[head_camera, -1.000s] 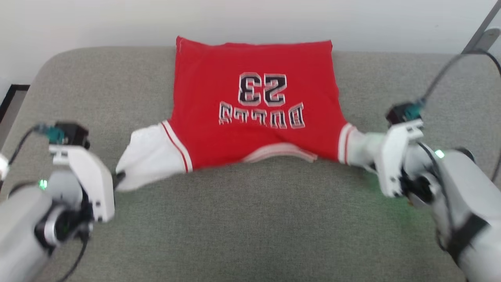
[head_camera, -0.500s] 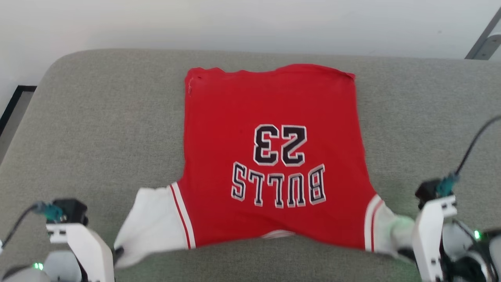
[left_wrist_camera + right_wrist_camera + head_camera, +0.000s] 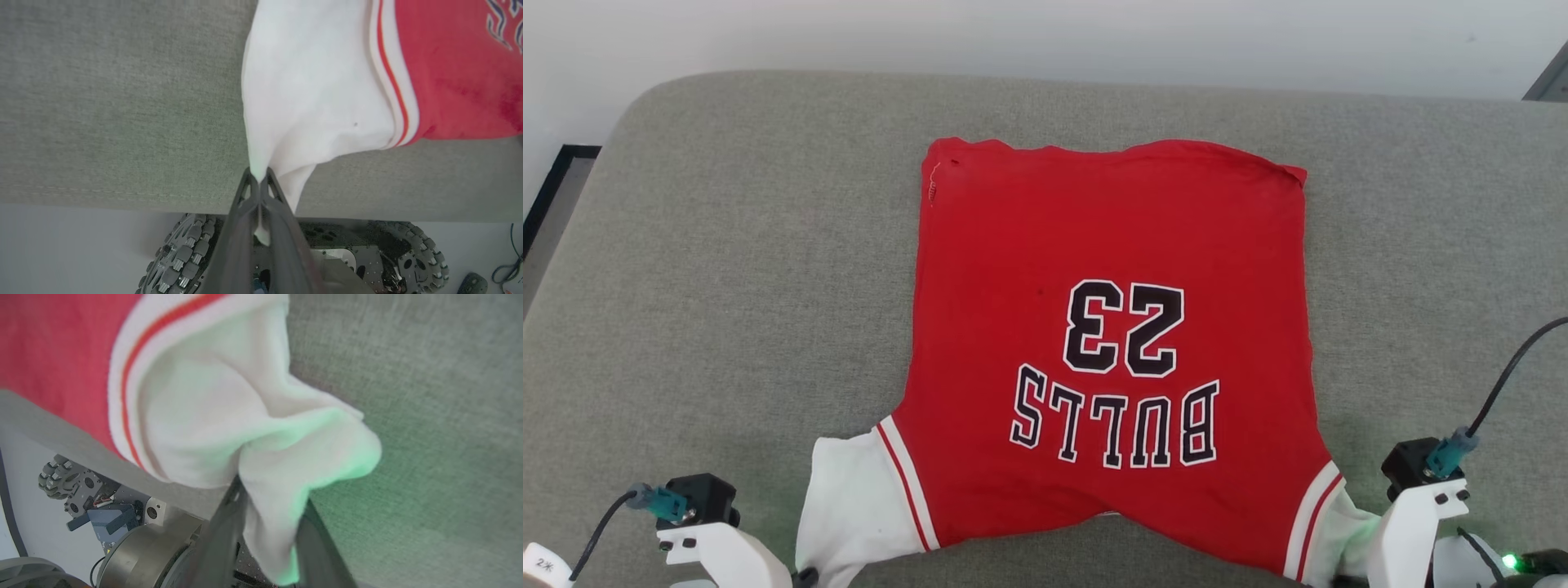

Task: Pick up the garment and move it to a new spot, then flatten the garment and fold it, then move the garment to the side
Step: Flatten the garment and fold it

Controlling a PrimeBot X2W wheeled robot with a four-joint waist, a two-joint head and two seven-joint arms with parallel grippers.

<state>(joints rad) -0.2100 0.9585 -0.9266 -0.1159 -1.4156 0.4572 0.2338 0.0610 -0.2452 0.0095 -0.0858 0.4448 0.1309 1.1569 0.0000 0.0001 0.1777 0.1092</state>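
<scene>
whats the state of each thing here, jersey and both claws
garment, spread flat on the grey cushion, lettering up, white sleeves reaching to the claws
left claw, shut on the garment's white sleeve tip
right claw, partly open around white sleeve cloth

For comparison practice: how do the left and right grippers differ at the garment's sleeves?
The left gripper is shut on a thin sleeve corner; the right gripper has fingers apart around a thick bunch. Cloth at the left gripper is drawn to a point; at the right gripper it sags in folds. Both meet white sleeves of the garment.
</scene>
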